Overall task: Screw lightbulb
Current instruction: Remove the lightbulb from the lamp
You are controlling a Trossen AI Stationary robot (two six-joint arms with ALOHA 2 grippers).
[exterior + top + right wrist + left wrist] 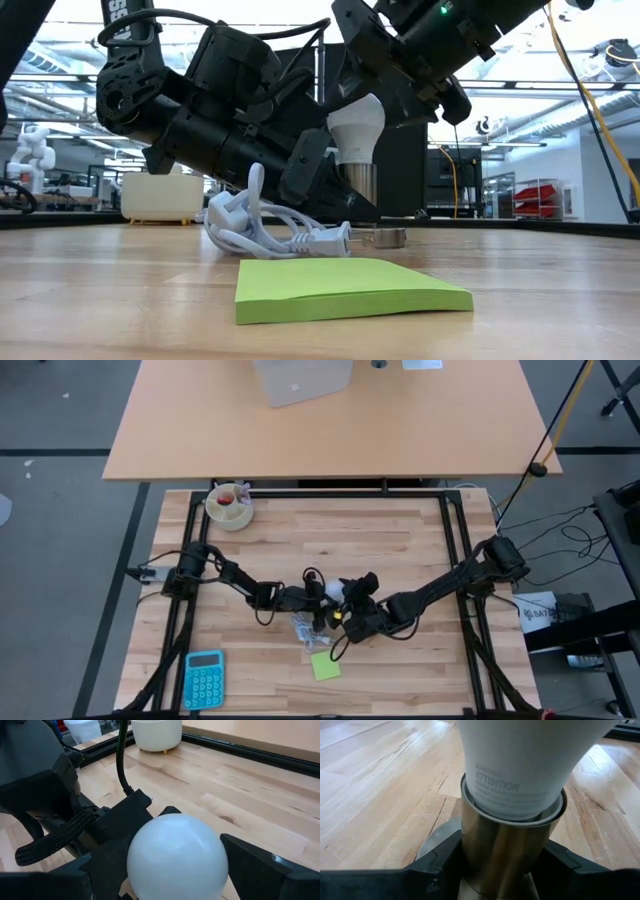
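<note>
The white lightbulb stands upright with its neck in a grey metal socket tube near the table's middle. The tube rises from a round base disc that rests on the wood. My left gripper comes from the table's left and is shut on the socket tube. My right gripper comes from the right, above the bulb, and is shut on its globe. A coiled white cable lies beside the socket. My left gripper pinches the socket tube between its two fingers, one on each side of the tube's lower half. The fingers come slanting down from the table's left. The socket stands upright on its base disc. My right gripper pinches the bulb's round globe between its two fingers, one on each side of it. It comes slanting down from above and from the table's right. The bulb stands upright with its neck in the socket.
A green pad of sticky notes lies just in front of the grippers. A blue calculator is at the near left. A white bowl stands at the far left corner. A black frame runs around the table.
</note>
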